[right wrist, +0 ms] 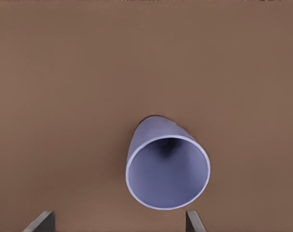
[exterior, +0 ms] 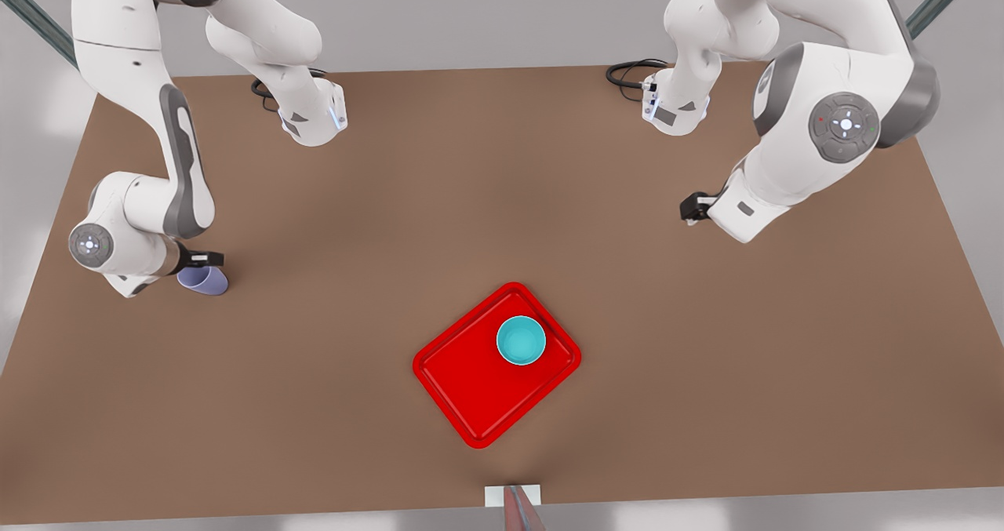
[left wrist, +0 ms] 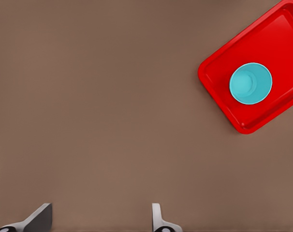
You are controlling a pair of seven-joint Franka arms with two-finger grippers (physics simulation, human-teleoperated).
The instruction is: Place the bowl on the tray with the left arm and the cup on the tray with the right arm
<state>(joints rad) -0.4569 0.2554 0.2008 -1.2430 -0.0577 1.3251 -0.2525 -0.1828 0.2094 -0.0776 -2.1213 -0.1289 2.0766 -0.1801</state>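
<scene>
The teal bowl (exterior: 521, 340) (left wrist: 250, 83) stands inside the red tray (exterior: 471, 390) (left wrist: 282, 34), near the middle of one of its short sides. The lavender cup (exterior: 204, 281) (right wrist: 168, 164) rests on the bare table at the front view's left, well away from the tray. My right gripper (exterior: 205, 261) (right wrist: 118, 220) hovers just above the cup, open, with its fingertips wide apart and not touching it. At the front view's right my left gripper (exterior: 694, 206) (left wrist: 100, 215) hangs open over bare table, far from the tray, holding nothing.
The brown table (exterior: 502, 201) spreads widely around the tray. Both arm bases and black cables (exterior: 627, 72) sit along its far edge. A small white marker (exterior: 512, 496) lies at the near edge, just below the tray.
</scene>
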